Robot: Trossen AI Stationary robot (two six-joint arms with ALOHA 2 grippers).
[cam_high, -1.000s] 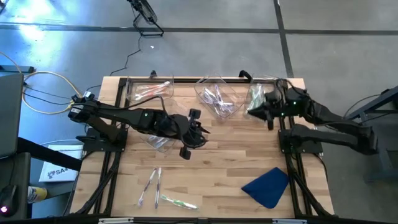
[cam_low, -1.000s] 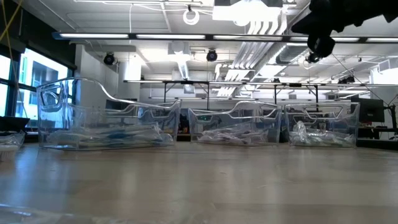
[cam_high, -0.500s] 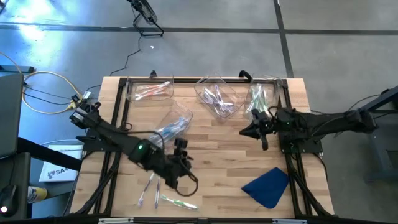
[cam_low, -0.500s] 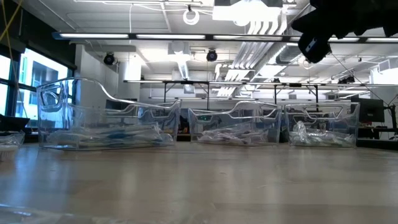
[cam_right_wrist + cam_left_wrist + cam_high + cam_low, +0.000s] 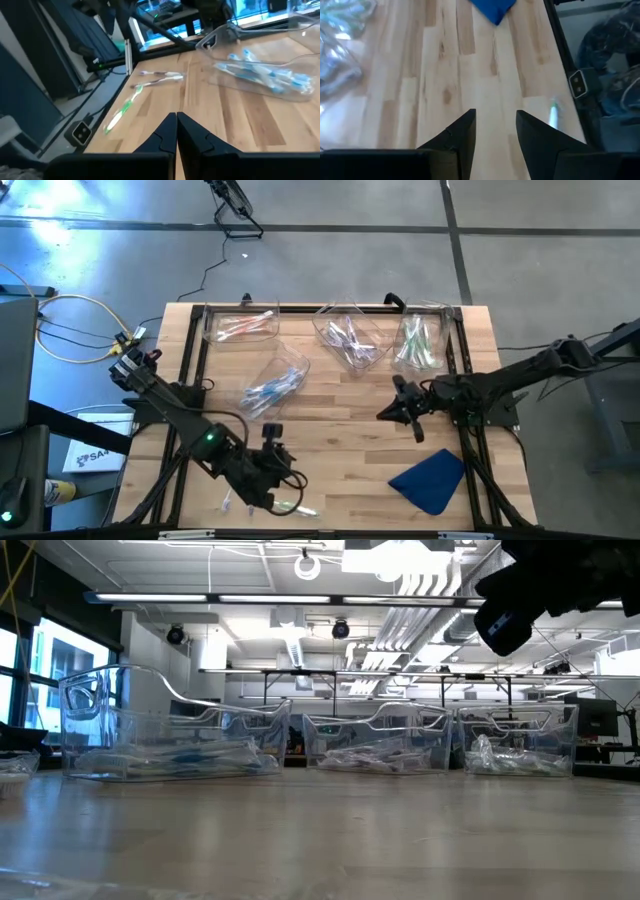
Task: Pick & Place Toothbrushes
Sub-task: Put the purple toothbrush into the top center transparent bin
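Loose toothbrushes lie flat on the wood near the table's near-left edge: a green one point(image 5: 291, 506) point(image 5: 121, 111), a whitish-purple one point(image 5: 161, 76) and another point(image 5: 228, 501). My left gripper point(image 5: 275, 482) point(image 5: 493, 131) hovers open well above them, with only bare wood between its fingers; the green brush's end point(image 5: 553, 112) shows beside it. My right gripper point(image 5: 392, 413) point(image 5: 176, 125) hangs shut and empty over the table's middle right, pointing toward the left side.
Several clear bins hold sorted brushes: pink ones at the far left point(image 5: 240, 326), blue ones nearer the middle point(image 5: 272, 386) point(image 5: 260, 70), purple ones point(image 5: 350, 340) at the far middle and green ones point(image 5: 416, 340) at the far right. A blue cloth point(image 5: 430, 480) lies near right.
My left gripper has swung from the table's middle toward the near edge and sunk over the loose toothbrushes, rolling as it went and uncovering the bin of blue brushes. My right gripper has come away from the far right bin toward the table's middle and down.
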